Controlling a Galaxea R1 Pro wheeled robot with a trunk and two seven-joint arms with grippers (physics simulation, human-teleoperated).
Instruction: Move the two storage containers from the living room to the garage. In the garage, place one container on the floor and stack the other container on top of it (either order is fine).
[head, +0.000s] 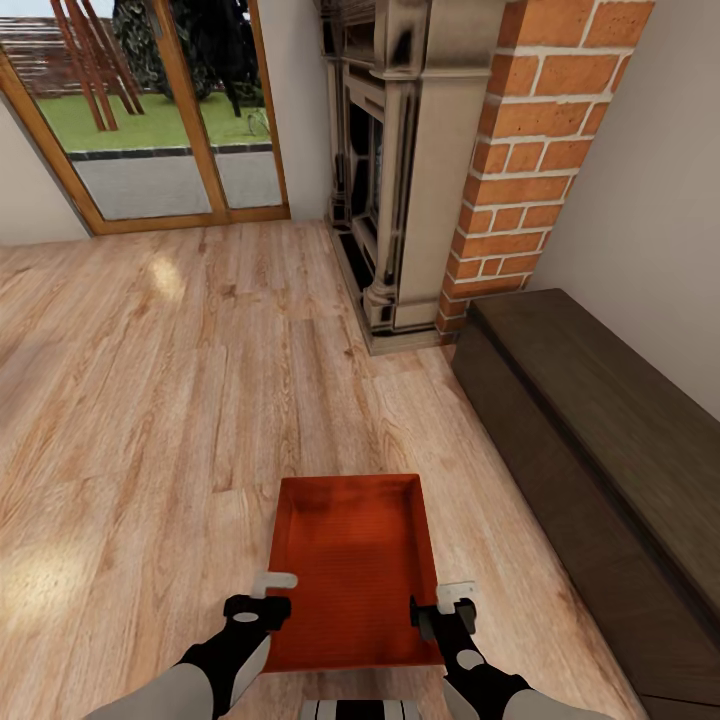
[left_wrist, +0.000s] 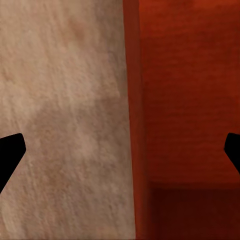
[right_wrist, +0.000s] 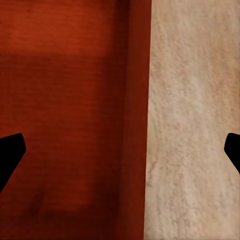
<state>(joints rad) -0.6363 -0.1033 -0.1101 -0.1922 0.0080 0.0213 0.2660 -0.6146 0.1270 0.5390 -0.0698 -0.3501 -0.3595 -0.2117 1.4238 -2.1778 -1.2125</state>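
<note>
container between end effectors | left spread astride wall | right likewise

- The storage container has its side walls partly covered by the left gripper and right gripper.
- Both wrist views crop the fingers to dark tips, so grip is unclear.
- The bench runs off frame.

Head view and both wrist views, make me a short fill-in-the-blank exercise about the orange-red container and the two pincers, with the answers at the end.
1. The storage container sits between the left pincer and the right pincer, over a floor of pale ____.
2. The container is open at the ____.
3. The column beside the fireplace is made of ____.

Answers: wood planks; top; brick
</note>
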